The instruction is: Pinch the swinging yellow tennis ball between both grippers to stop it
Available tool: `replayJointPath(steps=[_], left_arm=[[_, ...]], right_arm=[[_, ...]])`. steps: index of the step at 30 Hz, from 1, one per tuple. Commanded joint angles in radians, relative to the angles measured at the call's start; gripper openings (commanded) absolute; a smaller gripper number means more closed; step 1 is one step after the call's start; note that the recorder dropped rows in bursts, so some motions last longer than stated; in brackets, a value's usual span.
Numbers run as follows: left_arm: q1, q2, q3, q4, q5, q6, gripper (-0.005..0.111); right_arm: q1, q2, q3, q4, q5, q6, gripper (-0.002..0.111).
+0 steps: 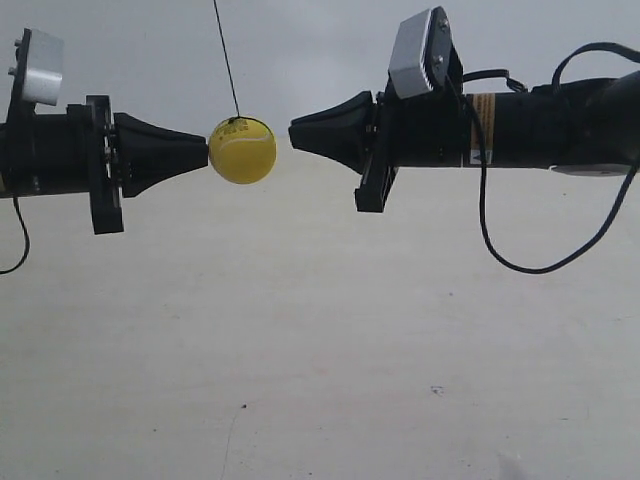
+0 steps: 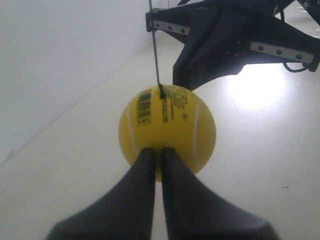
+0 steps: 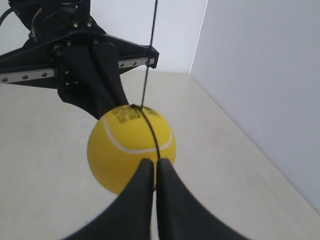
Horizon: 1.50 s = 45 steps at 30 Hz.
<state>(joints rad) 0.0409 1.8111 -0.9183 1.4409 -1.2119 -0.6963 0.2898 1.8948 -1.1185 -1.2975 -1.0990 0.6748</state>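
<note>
The arm at the exterior view's left (image 1: 50,155) lies level. Its gripper (image 1: 205,152) tapers to a tip that touches the ball (image 1: 243,150) on that side. The ball hangs in the air from a string (image 1: 226,60) fixed at its top, and the string leans a little toward that arm as it rises. Being round, the ball has no long axis; its black print sits on top, by the string. On the ball's other side, the arm at the exterior view's right (image 1: 530,125) is also level. The tip of that arm's gripper (image 1: 293,130) stands just apart from the ball, with a thin gap showing.

In the left wrist view, the left gripper (image 2: 157,151) has its jaws pressed together, only a thin slit between them, and its tip rests against the ball (image 2: 167,127). The print faces this camera, with white seam curving down on either side of it.

In the right wrist view, the right gripper (image 3: 151,162) likewise has its jaws pressed together. Its tip overlaps the ball (image 3: 125,150), but this view does not show whether they touch. A dark line runs down the ball from the foot of the string.
</note>
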Motion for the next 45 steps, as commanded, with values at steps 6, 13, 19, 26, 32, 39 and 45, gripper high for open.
replayJointPath(steps=[6, 13, 19, 26, 32, 39, 45], left_arm=[[-0.006, 0.001, -0.014, -0.001, -0.009, -0.006, 0.005], [-0.006, 0.002, -0.014, 0.007, -0.009, -0.006, 0.005], [-0.006, 0.002, -0.014, 0.007, -0.009, -0.006, 0.005], [-0.006, 0.002, -0.014, 0.009, -0.009, -0.006, 0.005], [-0.006, 0.002, -0.014, 0.014, -0.009, -0.006, 0.005], [-0.006, 0.002, -0.014, 0.014, 0.016, -0.006, 0.005], [-0.004, 0.002, -0.014, 0.014, 0.022, -0.006, 0.005]], right_arm=[[0.034, 0.003, -0.040, -0.014, 0.026, 0.031, 0.000], [0.079, 0.003, -0.040, -0.015, 0.122, 0.000, 0.000], [0.079, 0.003, -0.040, -0.013, 0.142, 0.000, 0.000], [0.079, 0.003, -0.040, -0.013, 0.142, 0.000, 0.000], [0.079, 0.003, -0.040, -0.013, 0.168, 0.000, 0.000], [0.077, 0.003, -0.040, -0.013, 0.191, -0.005, 0.000], [0.046, 0.003, -0.040, -0.015, 0.186, -0.004, 0.000]])
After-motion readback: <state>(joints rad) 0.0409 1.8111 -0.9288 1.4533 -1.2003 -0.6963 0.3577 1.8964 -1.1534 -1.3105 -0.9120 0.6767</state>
